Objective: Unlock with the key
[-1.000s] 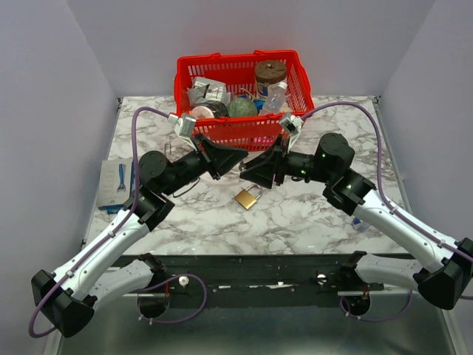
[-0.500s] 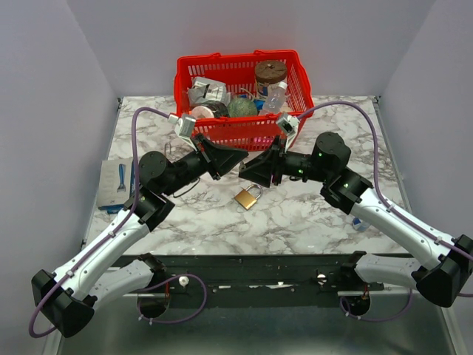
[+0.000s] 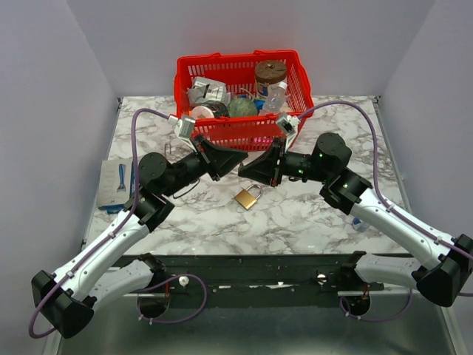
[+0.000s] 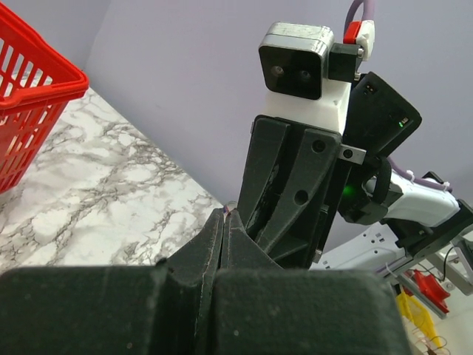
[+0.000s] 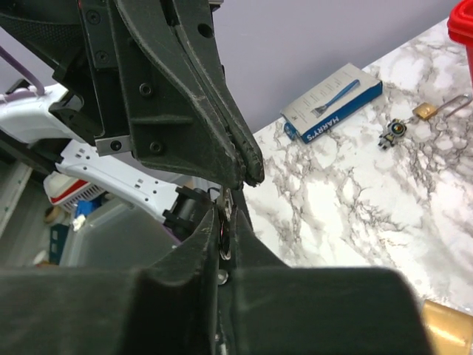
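The brass padlock (image 3: 247, 197) lies flat on the marble table (image 3: 310, 214), just in front of both grippers; its corner shows in the right wrist view (image 5: 447, 325). Above it, my left gripper (image 3: 243, 155) and right gripper (image 3: 241, 169) meet tip to tip. The left gripper (image 4: 228, 214) is shut, with a sliver of the key's metal poking from its tips. The right gripper (image 5: 228, 216) is shut on the key (image 5: 228, 201) and its ring, which runs up to the left gripper's fingertips (image 5: 250, 171). Most of the key is hidden between the fingers.
A red basket (image 3: 240, 134) holding several items stands at the back, right behind the grippers. A blue-and-white razor box (image 3: 117, 182) lies at the table's left edge. A small brass lock (image 5: 423, 111) and a small metal piece (image 5: 390, 133) lie near it.
The right gripper's jaws have come together on the key held out by the left gripper. The right arm has edged slightly left. The left arm and padlock have not moved.
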Available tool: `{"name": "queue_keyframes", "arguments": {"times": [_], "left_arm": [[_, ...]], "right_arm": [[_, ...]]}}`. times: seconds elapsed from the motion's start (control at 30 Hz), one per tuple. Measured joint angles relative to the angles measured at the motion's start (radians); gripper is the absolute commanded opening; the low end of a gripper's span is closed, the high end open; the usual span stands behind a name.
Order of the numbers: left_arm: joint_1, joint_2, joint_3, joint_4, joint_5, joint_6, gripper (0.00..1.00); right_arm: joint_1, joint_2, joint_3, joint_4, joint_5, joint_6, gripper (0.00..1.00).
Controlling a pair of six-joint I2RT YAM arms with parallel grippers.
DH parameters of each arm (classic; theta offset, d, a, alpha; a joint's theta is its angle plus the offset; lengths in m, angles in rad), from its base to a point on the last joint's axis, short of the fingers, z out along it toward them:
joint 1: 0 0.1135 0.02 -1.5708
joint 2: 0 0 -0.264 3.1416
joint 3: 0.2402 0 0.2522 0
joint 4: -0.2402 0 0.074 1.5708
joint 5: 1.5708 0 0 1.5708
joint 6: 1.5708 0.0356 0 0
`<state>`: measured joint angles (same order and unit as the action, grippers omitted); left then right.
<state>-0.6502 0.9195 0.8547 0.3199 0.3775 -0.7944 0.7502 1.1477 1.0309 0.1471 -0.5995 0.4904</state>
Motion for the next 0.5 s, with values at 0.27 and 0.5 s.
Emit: {"name": "queue_keyframes", "arguments": {"times": [0.27, 0.5], "left_arm": [[0.0, -0.011, -0.001, -0.021, -0.02, -0.013, 0.75], [0.0, -0.027, 0.045, -0.241, -0.185, 0.007, 0.99]], "right_arm": [[0.002, 0.007, -0.008, 0.016, -0.007, 0.038, 0.01], [-0.019, -0.001, -0.064, 0.027, 0.011, 0.092, 0.01]]}}
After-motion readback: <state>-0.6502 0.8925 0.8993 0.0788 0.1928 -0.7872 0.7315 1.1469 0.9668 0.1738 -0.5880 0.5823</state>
